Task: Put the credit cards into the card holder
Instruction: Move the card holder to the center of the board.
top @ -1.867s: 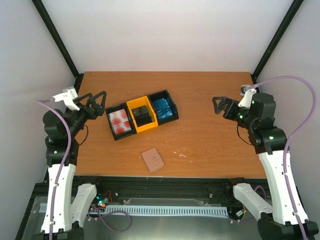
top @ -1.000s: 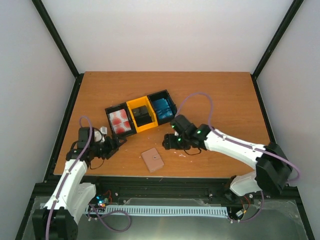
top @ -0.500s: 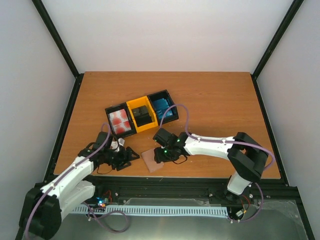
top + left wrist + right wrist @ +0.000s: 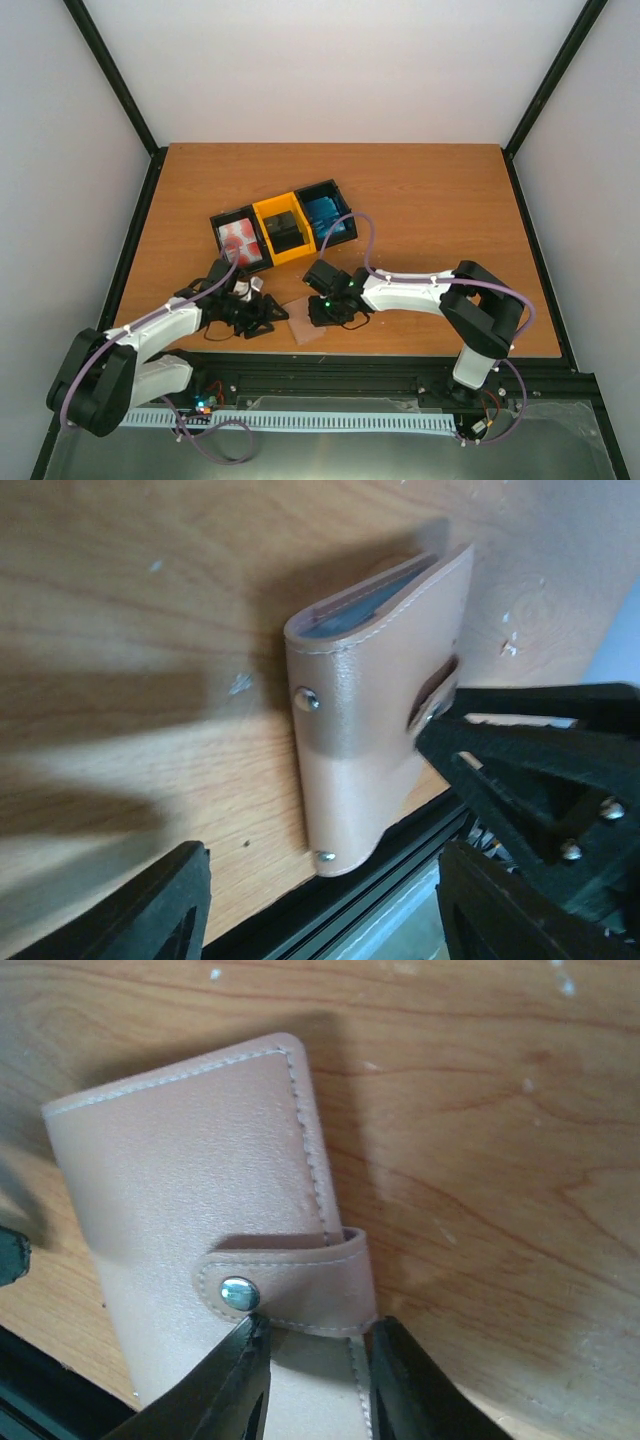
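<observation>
Wooden table [image 4: 420, 200], white walls [image 4: 330, 70]

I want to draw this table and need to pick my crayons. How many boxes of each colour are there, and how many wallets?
Black bins: 2
Yellow bin: 1
Card holder: 1
Total: 4

You have a card holder [image 4: 200, 1190] in matt, leather-like material with a shiny metal snap stud [image 4: 238, 1294]. Your table [image 4: 480, 1110] is smooth wood-grain.
</observation>
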You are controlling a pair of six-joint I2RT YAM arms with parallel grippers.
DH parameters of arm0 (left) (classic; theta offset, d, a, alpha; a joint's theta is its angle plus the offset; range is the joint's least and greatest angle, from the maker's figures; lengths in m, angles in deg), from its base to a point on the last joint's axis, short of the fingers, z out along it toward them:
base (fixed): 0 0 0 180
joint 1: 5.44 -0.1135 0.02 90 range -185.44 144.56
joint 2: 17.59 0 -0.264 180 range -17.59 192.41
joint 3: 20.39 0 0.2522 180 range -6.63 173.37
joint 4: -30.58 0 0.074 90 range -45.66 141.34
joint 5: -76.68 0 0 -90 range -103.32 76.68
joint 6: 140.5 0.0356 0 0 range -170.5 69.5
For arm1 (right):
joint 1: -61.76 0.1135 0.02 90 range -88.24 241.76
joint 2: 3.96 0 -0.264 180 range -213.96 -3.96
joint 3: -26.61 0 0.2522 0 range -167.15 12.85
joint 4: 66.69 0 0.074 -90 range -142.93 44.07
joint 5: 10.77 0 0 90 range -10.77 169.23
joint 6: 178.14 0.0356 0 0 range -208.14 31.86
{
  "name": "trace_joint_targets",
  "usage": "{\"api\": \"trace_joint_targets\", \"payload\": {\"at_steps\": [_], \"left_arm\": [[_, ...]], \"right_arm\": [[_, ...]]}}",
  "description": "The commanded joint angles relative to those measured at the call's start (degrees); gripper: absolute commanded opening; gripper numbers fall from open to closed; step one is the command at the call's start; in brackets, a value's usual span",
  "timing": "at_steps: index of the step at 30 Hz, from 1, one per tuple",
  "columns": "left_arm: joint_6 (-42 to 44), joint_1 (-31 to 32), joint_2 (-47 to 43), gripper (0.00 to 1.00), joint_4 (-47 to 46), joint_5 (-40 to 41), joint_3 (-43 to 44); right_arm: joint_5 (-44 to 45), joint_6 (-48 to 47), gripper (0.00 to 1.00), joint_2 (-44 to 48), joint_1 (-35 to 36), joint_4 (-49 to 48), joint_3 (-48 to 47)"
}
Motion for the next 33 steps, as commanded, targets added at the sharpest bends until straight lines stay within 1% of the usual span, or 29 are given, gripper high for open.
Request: {"api": "trace_joint_targets", "payload": {"at_steps": [1,3,10,16,20,23,26,27,30,33], "left_arm": [[-0.32,0.79,1.58,0.60,-4.68,-0.35,3.83],[0.12,0.76,3.67,0.56,-4.89,-0.21,5.36],[1.62,0.88,12.04,0.40,-7.36,-1.14,9.29],[4.77,0.88,18.02,0.36,-7.77,-1.33,13.91],[7.76,0.87,23.01,0.35,-7.31,-0.86,18.07],[9.25,0.88,25.14,0.32,-6.48,1.58,20.46],[9.84,0.88,23.61,0.32,-5.06,5.05,20.73],[9.83,0.88,22.58,0.34,-3.93,5.94,20.60],[9.09,0.88,17.48,0.44,-0.36,8.32,18.94],[6.99,0.88,11.85,0.55,2.62,10.17,15.89]], "right_arm": [[1.46,3.82,0.24,0.49,0.65,-3.14,1.73],[2.24,4.45,0.21,0.31,0.63,-2.93,1.59],[5.76,4.64,0.16,0.44,0.08,-3.19,1.41],[7.98,4.00,0.13,0.34,-2.29,-4.29,1.56],[8.63,2.07,0.13,-1.09,-3.53,-4.21,-0.03],[9.62,1.15,0.13,-1.41,-4.41,-3.54,-0.97],[10.20,1.12,0.13,-1.02,-4.81,-2.62,-0.92],[10.47,1.07,0.14,-0.56,-4.83,-2.22,-0.96],[9.59,0.82,0.17,0.96,-4.82,-1.90,-1.00],[6.72,1.08,0.21,1.89,-4.82,-2.66,-0.82]]}}
